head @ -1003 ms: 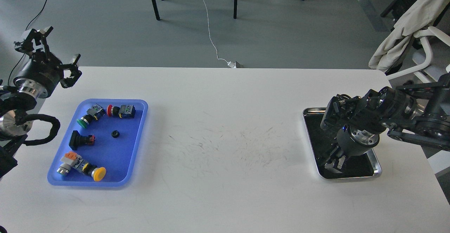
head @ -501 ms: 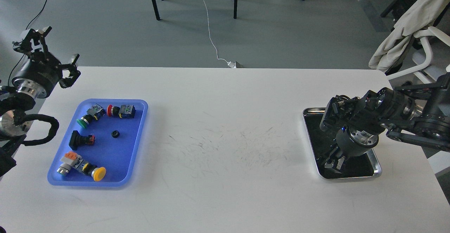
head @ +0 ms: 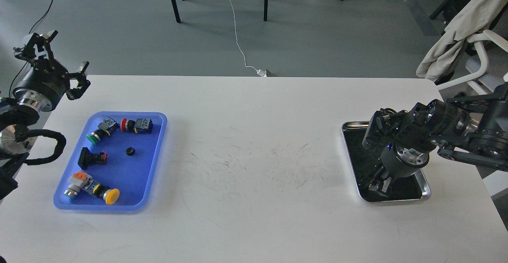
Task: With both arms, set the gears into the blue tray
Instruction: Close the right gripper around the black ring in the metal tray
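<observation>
Blue tray (head: 156, 152) holding one gear (head: 129, 150), left jaws (head: 55, 58) spread wide, right jaws' (head: 379, 185) gap unreadable

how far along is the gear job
Done: one tiny black gear lies in the blue plastic tray among coloured push-button switches. In hand: the right gripper reaches down into the shiny steel tray; any catch is unclear. The left gripper hangs open, empty. Remaining gears aren't discernible.
</observation>
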